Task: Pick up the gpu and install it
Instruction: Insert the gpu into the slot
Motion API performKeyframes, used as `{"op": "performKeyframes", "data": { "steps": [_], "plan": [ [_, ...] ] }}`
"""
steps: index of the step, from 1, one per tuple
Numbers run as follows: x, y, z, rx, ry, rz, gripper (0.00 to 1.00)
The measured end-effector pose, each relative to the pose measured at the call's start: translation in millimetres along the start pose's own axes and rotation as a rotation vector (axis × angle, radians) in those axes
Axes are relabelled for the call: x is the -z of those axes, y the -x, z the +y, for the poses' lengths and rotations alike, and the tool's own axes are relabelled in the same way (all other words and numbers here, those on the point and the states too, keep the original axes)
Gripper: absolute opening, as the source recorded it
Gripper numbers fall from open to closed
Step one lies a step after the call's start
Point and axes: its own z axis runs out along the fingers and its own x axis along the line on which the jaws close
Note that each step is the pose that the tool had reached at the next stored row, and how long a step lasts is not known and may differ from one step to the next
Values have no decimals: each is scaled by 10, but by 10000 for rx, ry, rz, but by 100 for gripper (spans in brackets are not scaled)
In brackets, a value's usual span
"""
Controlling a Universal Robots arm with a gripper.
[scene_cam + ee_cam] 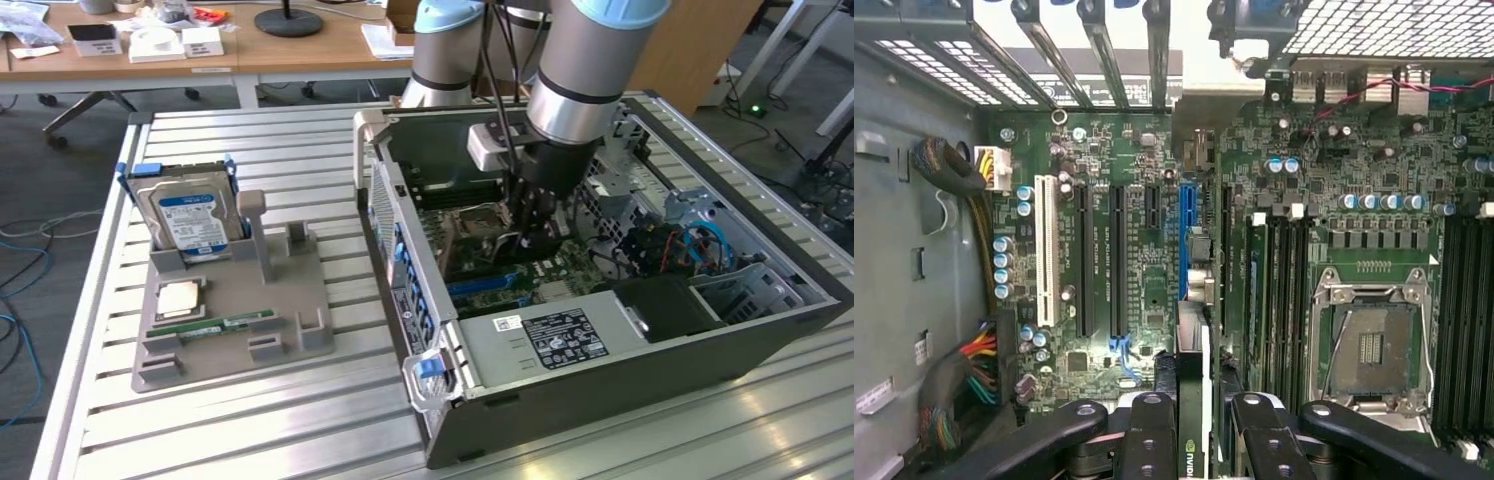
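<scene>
Gpu: pinched edge-on between the jaws of the gripper, inside the case, over the board's middle. Long axis is laid in line with the blue slot; seating cannot be told.

A blue-and-white-labelled hard drive stands upright in a gray holder on the slatted metal tabletop, toward the exterior view's left. Lying flat on the same holder are a square processor chip and, just beside it, a narrow green memory stick. Behind, a wooden desk carries small white boxes.
</scene>
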Motion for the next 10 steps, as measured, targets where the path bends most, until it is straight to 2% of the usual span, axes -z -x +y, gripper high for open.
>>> {"op": "performKeyframes", "data": {
  "steps": [10],
  "plan": [
    [-4,-18,76,2,0,1,26]
  ]
}}
